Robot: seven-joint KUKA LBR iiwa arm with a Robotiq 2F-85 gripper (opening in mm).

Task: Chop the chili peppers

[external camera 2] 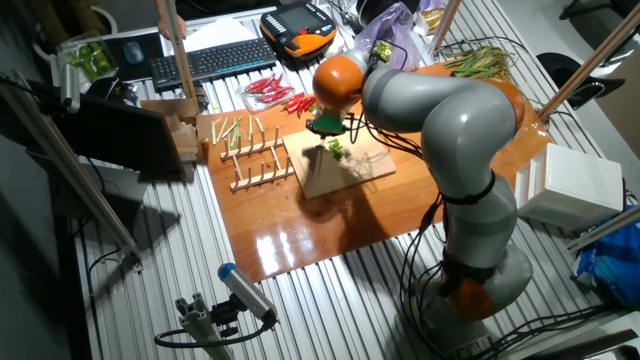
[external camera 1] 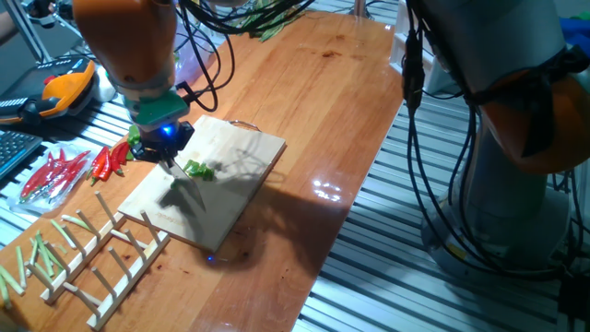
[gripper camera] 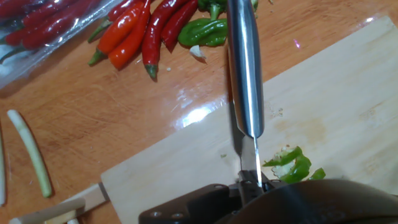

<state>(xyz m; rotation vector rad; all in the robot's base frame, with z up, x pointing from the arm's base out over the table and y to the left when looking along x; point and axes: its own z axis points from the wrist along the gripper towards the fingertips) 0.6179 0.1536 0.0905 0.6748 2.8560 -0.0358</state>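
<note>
The chili pepper lies as a few small glossy green bits point(external camera 1: 198, 170) on the pale wooden cutting board point(external camera 1: 235, 152). The bits also show in the hand view point(gripper camera: 291, 167) and in the other fixed view point(external camera 2: 336, 149). My gripper point(external camera 1: 164, 146) is shut on a knife point(gripper camera: 244, 68). Its steel blade runs out along the board's left part, just left of the bits. In the hand view the gripper point(gripper camera: 250, 185) sits at the bottom edge. Another whole green chili point(gripper camera: 202, 31) lies off the board point(gripper camera: 348, 93) next to the red ones.
Red chilies point(external camera 1: 111, 159) lie left of the board, with a bag of more point(external camera 1: 51, 173) beside them. A wooden rack point(external camera 1: 101, 258) and pale-green stalk sticks point(external camera 1: 28, 254) are at the front left. An orange teach pendant point(external camera 1: 60, 88) and a keyboard point(external camera 2: 210, 60) lie beside the wooden top.
</note>
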